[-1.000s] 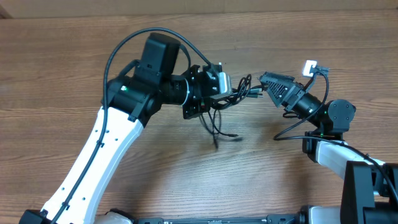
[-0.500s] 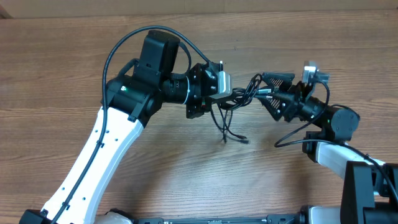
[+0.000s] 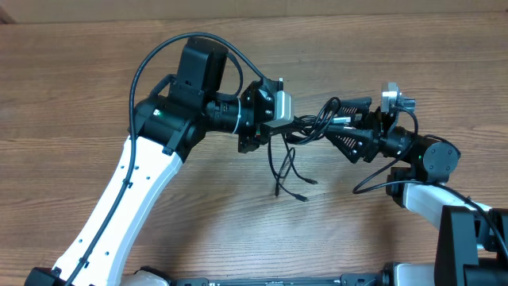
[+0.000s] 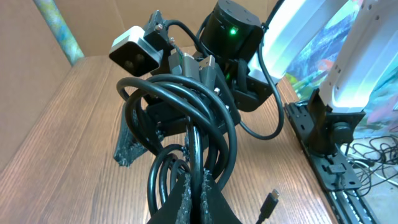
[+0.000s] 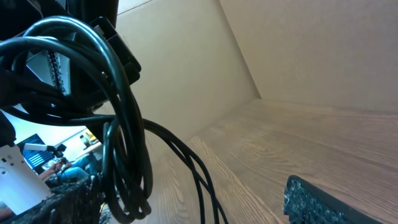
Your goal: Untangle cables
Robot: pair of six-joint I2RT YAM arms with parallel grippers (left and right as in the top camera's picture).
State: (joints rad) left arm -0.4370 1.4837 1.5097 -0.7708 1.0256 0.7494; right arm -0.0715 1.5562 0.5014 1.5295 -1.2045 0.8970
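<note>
Two hands meet mid-frame in the overhead view: left hand (image 3: 294, 125) clenched on the bunched black cables (image 3: 314, 124), held above the tabletop (image 3: 238, 222), plug ends dangling below. Right hand (image 3: 333, 121) released, jaws spread wide at the loops. Risk: it closes on several strands at once, so pulling cinches the knot or yanks the bundle from the left grip

left claw (image 4: 200, 200) fingers cut off at the bottom edge, cables (image 4: 186, 118) too tangled to tell strands apart, right claw (image 5: 193, 202) pads mostly out of frame
</note>
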